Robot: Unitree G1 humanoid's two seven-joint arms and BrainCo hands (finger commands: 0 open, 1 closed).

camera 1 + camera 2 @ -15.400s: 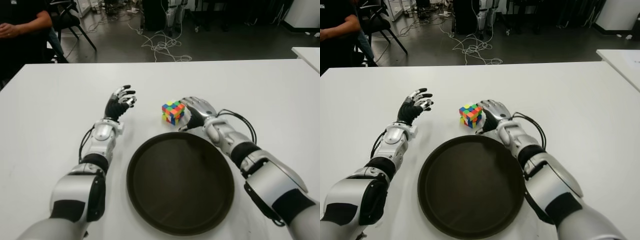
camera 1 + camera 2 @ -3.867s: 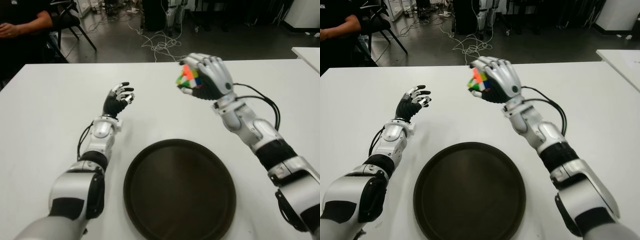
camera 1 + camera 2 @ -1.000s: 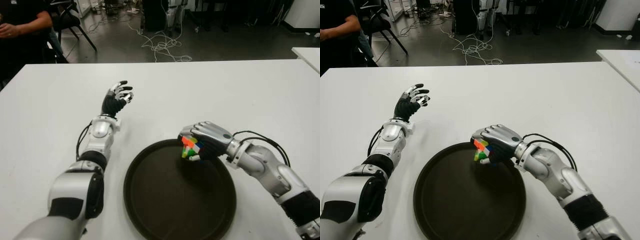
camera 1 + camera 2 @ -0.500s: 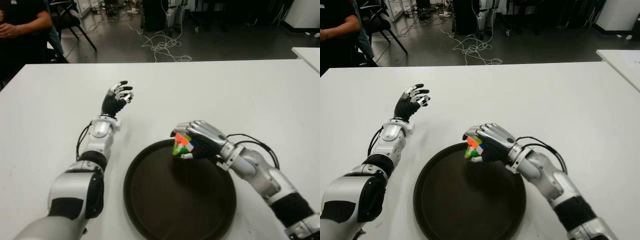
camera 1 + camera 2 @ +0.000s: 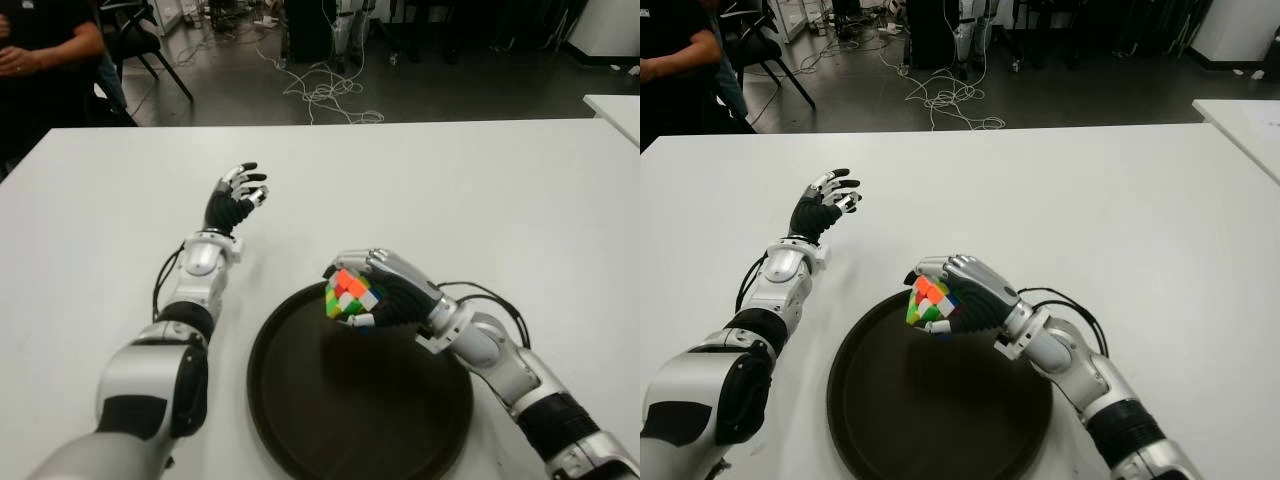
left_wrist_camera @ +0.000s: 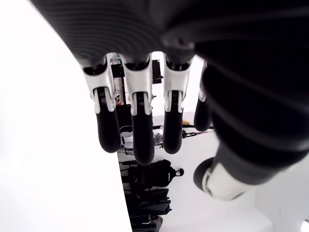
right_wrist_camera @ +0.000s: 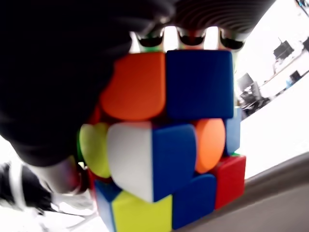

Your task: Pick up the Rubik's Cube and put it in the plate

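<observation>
Rubik's Cube (image 5: 347, 293), clamped in right hand (image 5: 385, 291) at plate (image 5: 300, 420) rim, could be tipped out if released there.

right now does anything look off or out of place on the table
Nothing stands out. The right hand grips the Rubik's Cube over the far rim of the dark plate; the left hand is open over the white table.

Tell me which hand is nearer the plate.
Right. The right hand hangs over the plate's far rim, gripping the Rubik's Cube. The left hand shows well beyond the plate, to its far left over the white table, fingers spread, holding nothing.
</observation>
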